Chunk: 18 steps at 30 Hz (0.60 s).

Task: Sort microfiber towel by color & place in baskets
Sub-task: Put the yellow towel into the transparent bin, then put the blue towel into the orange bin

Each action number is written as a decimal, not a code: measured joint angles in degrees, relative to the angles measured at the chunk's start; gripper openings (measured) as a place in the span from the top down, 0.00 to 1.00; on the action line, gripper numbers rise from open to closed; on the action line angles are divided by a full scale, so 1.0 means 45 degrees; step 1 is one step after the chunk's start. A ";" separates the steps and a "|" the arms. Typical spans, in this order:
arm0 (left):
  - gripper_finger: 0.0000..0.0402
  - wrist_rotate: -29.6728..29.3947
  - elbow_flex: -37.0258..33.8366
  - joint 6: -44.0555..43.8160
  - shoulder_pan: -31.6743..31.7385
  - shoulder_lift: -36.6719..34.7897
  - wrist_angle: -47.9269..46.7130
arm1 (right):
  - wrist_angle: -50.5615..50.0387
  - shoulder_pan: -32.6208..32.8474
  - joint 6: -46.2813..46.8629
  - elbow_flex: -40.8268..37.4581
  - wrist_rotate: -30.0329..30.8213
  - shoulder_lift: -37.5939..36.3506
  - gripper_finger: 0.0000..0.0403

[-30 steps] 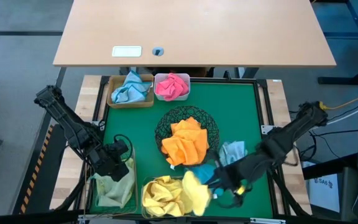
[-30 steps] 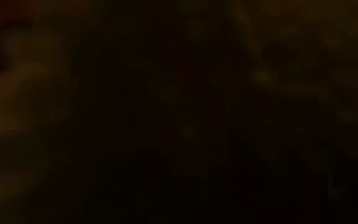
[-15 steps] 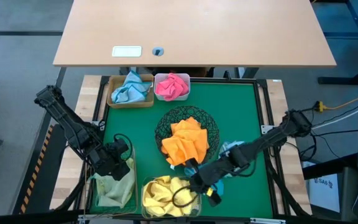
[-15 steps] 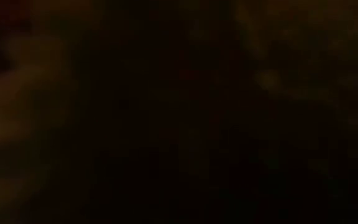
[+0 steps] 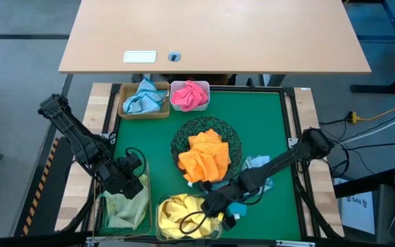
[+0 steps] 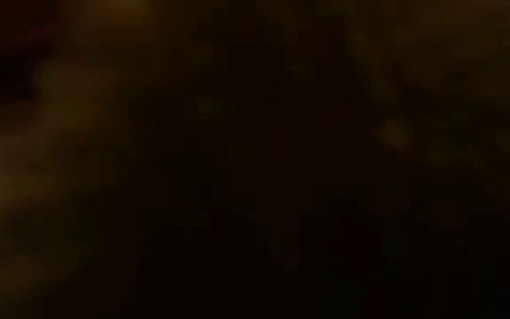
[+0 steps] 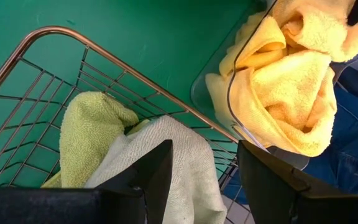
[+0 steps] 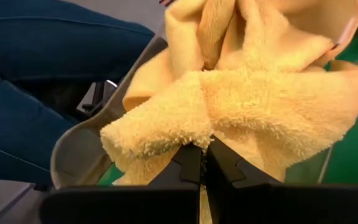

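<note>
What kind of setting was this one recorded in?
Probably a robotics lab or workshop: a green mat with sorting baskets between two arms, a plain wooden desk behind, and loose cables on grey floor.

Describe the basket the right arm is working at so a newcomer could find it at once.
On the green mat, look at the near edge, between the green wire basket and the blue towels on the mat's right side. The clear plastic box there holds yellow towels; it alone has see-through walls, and the right gripper is over it.

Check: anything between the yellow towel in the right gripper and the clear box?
Nothing visible. The right gripper is shut on the yellow towel and is already over the clear plastic box, which holds only yellow cloth. The left gripper sits aside at the green wire basket.
</note>
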 joint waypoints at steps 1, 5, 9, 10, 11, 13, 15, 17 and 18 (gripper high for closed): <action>0.57 0.0004 0.0000 0.0000 0.0000 0.0000 -0.0003 | 0.0002 -0.0003 0.0003 0.0000 -0.0001 -0.0006 0.99; 0.57 0.0007 0.0000 0.0000 0.0000 0.0000 0.0001 | 0.0061 -0.0021 0.0003 0.0000 0.0004 -0.0039 0.91; 0.57 0.0011 0.0000 0.0000 0.0000 0.0000 -0.0001 | 0.0020 -0.0007 0.0486 0.0000 0.0005 -0.0058 0.74; 0.57 0.0011 0.0000 0.0000 0.0000 0.0000 -0.0003 | -0.0018 -0.0007 0.0654 0.0000 0.0009 -0.0058 0.69; 0.57 0.0011 0.0000 0.0000 0.0000 0.0000 -0.0003 | -0.0064 -0.0003 0.0737 0.0000 0.0005 -0.0058 0.65; 0.57 0.0007 0.0000 0.0000 0.0000 0.0000 -0.0002 | -0.0517 -0.0003 0.0751 0.0190 0.0005 -0.0058 0.57; 0.57 0.0007 0.0000 0.0000 0.0000 0.0000 -0.0003 | -0.1562 0.0002 0.0766 0.0847 0.0005 -0.0053 0.50; 0.57 0.0010 0.0000 0.0000 0.0000 0.0000 -0.0003 | -0.2823 0.0002 0.0773 0.1533 0.0017 -0.0083 0.45; 0.57 0.0007 0.0000 0.0000 0.0000 0.0000 -0.0003 | -0.3520 -0.0003 0.0780 0.1881 0.0073 -0.0087 0.44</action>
